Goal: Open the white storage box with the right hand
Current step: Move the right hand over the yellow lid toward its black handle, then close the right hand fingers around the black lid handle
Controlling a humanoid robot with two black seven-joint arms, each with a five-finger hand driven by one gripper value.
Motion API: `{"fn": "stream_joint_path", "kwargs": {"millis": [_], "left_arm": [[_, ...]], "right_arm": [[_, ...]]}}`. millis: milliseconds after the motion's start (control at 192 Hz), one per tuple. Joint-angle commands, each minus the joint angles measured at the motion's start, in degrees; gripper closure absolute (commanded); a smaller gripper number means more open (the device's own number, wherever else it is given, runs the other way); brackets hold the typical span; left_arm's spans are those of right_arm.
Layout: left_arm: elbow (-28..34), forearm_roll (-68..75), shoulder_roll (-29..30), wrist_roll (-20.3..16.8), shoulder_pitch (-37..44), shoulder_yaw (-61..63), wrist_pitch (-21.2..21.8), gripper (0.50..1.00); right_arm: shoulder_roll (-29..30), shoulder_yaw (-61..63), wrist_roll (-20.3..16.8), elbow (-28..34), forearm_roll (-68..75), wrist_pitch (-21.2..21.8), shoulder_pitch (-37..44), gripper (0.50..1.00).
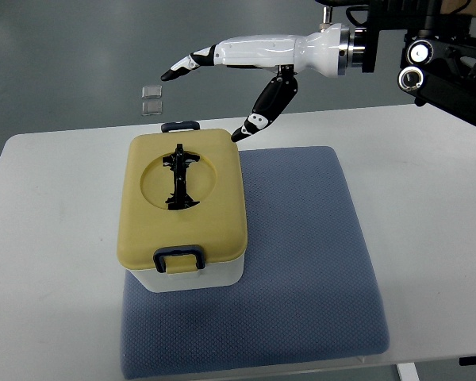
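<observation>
Top view: a white rectangular table [47, 238] with rounded corners is seen filling most of the frame, grey floor beyond its far edge. A blue-grey textured fabric mat [301, 262] is laid on the table, reaching from near the far edge to the near edge, right of centre.

A white plastic storage box [190, 278] with a pale yellow lid [214, 214] is set on the mat's left portion, overhanging the mat's left edge. The lid is closed. A black folding handle [178, 176] is seen lying flat in a round recess on the lid. A dark blue latch [179, 258] is noted at the box's near end, another [180, 125] at its far end.

The right hand [222, 83], white with black finger segments, is held above the table's far edge, just beyond the box's far right corner. Its fingers are spread loosely and nothing is held. One finger [181, 68] is extended leftward; the thumb [266, 107] is angled down toward the lid's far right corner, apart from it.

Two small clear square objects [151, 99] are seen on the floor beyond the table.
</observation>
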Motion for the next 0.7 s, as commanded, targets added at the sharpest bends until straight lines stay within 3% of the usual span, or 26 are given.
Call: {"fn": "stream_joint_path", "kwargs": {"millis": [0,343,696], "left_arm": [[0.0,0.0,0.0,0.02,0.0,0.0,0.0,0.5],[0.0,0.0,0.0,0.02,0.0,0.0,0.0,0.5],[0.0,0.0,0.0,0.02,0.0,0.0,0.0,0.5]], "right_arm": [[3.55,-2.57,0.07,0.59,-5.69,0.19,3.65,0.566],[9.97,-16.72,-0.28,-0.47,-12.82,-0.16,15.25,0.568],[16.04,-20.06,-1.07,-4.86,-16.6,-2.27,15.78,0.572]]}}
